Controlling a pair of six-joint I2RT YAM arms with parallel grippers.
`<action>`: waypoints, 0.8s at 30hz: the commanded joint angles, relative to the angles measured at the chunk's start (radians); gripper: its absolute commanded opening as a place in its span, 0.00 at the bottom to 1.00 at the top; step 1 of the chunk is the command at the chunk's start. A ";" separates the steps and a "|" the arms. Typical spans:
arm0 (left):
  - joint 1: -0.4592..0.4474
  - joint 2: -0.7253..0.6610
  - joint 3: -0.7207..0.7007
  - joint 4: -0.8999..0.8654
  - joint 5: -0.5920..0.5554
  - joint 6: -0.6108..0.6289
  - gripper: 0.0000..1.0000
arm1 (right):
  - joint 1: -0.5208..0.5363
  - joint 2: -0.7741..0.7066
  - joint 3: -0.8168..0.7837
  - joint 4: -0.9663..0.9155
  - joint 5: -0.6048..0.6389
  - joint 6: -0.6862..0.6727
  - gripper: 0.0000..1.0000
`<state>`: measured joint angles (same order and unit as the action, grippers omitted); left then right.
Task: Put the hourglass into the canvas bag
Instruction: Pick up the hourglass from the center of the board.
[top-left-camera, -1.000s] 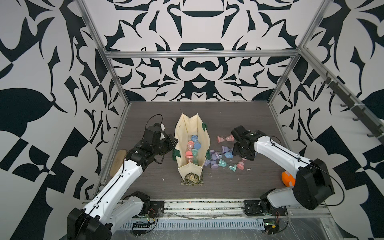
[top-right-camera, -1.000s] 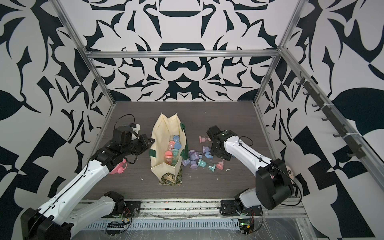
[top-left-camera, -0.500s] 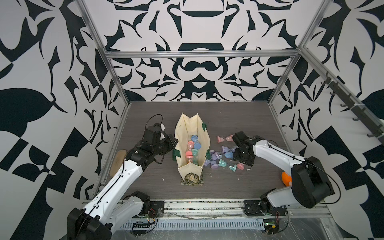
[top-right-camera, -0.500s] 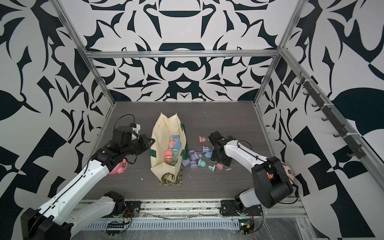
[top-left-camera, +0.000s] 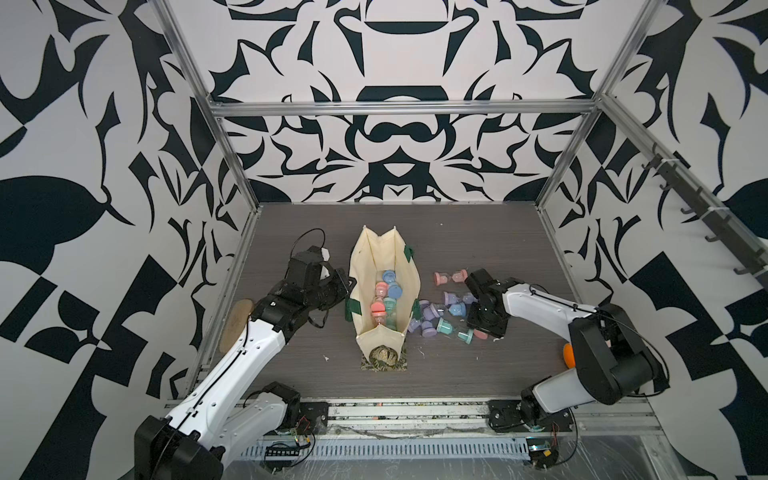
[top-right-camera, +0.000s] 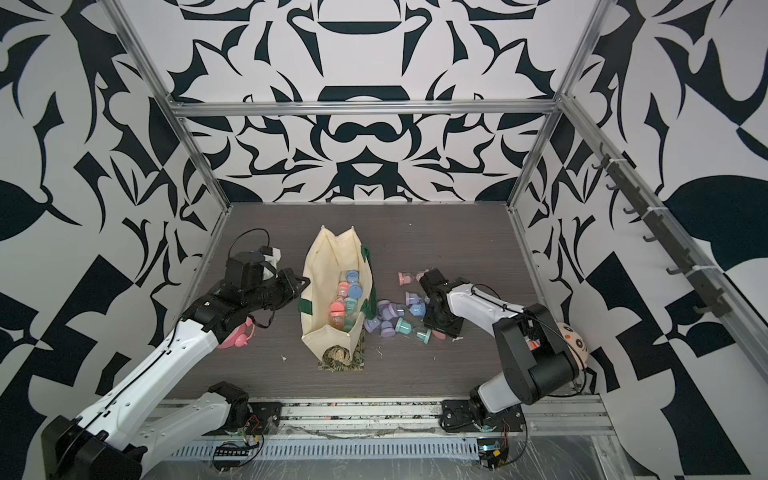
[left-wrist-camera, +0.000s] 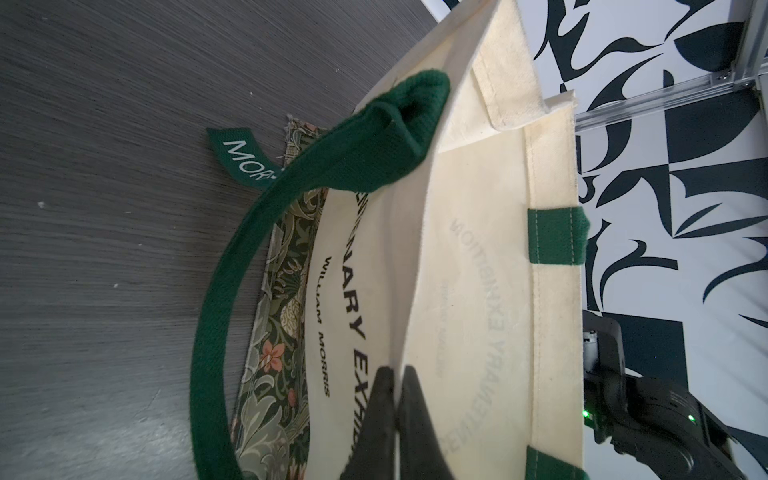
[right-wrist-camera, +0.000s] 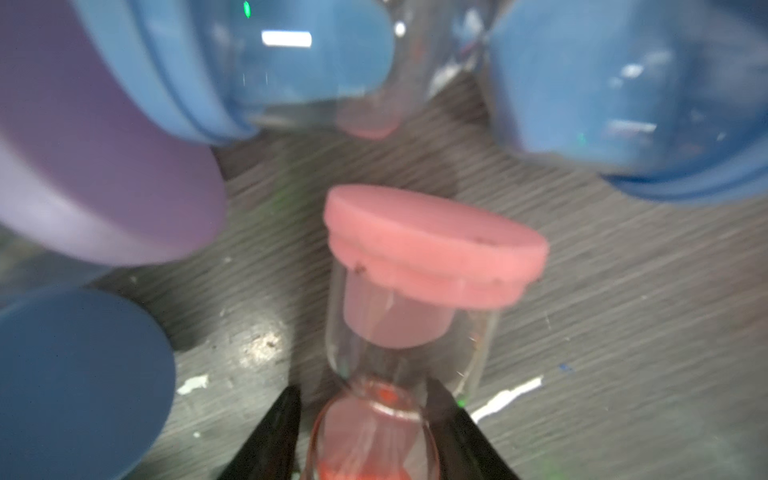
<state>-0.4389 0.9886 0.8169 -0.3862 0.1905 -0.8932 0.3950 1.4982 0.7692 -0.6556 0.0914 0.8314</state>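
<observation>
The cream canvas bag (top-left-camera: 376, 257) (top-right-camera: 328, 257) stands open mid-table with several pastel hourglasses (top-left-camera: 384, 299) inside. My left gripper (top-left-camera: 351, 284) (left-wrist-camera: 397, 374) is shut on the bag's left wall, pinching the canvas (left-wrist-camera: 478, 249) beside a green handle (left-wrist-camera: 216, 332). Right of the bag lie several loose hourglasses (top-left-camera: 440, 316). My right gripper (top-left-camera: 482, 328) (right-wrist-camera: 361, 390) is down on the table among them. Its fingers hug both sides of the glass of a pink hourglass (right-wrist-camera: 432, 249) (top-right-camera: 438, 334), which lies on the table.
Another pink hourglass (top-left-camera: 449, 276) lies apart, further back. Blue (right-wrist-camera: 623, 83) and purple (right-wrist-camera: 104, 166) hourglasses crowd close around the held one. A pink toy (top-right-camera: 237, 334) sits under my left arm. An orange ball (top-left-camera: 567, 355) and a face toy (top-right-camera: 573, 338) rest by the right wall.
My right gripper has dropped toward the front of the loose pile and closed around the pink hourglass. The left arm and the bag have not moved.
</observation>
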 joint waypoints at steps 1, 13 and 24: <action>-0.003 -0.004 0.005 -0.008 0.012 0.007 0.03 | -0.006 0.007 -0.020 0.015 0.008 -0.004 0.45; -0.002 -0.019 -0.001 -0.012 0.010 0.000 0.10 | -0.005 -0.093 0.015 -0.067 0.041 -0.008 0.21; -0.001 -0.038 0.011 -0.020 0.003 -0.012 0.12 | 0.104 -0.327 0.256 -0.243 0.092 -0.026 0.19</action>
<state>-0.4389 0.9668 0.8169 -0.3897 0.1905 -0.9028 0.4503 1.2068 0.9337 -0.8288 0.1375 0.8154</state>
